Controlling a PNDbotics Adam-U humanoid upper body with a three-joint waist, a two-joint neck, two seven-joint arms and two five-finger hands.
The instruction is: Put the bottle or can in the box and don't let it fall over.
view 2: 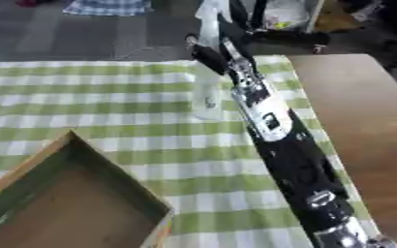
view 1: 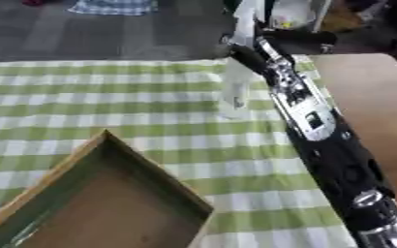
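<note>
A clear plastic bottle (view 1: 235, 92) stands upright on the green and white checked cloth (view 1: 109, 97), at the far middle of the table. My right arm reaches in from the lower right, and my right hand (view 1: 246, 54) is at the bottle's top, against its right side. The blur hides how the hand meets the bottle. An open brown box (view 1: 155, 181) with tall walls sits at the near left, one side facing the bottle. My left hand shows in neither view.
Bare wooden tabletop (view 1: 371, 97) lies to the right of the cloth. Beyond the table's far edge are a dark floor, a checked cloth (view 1: 113, 6) and some white things (view 2: 286, 14). Open cloth lies between the bottle and the box.
</note>
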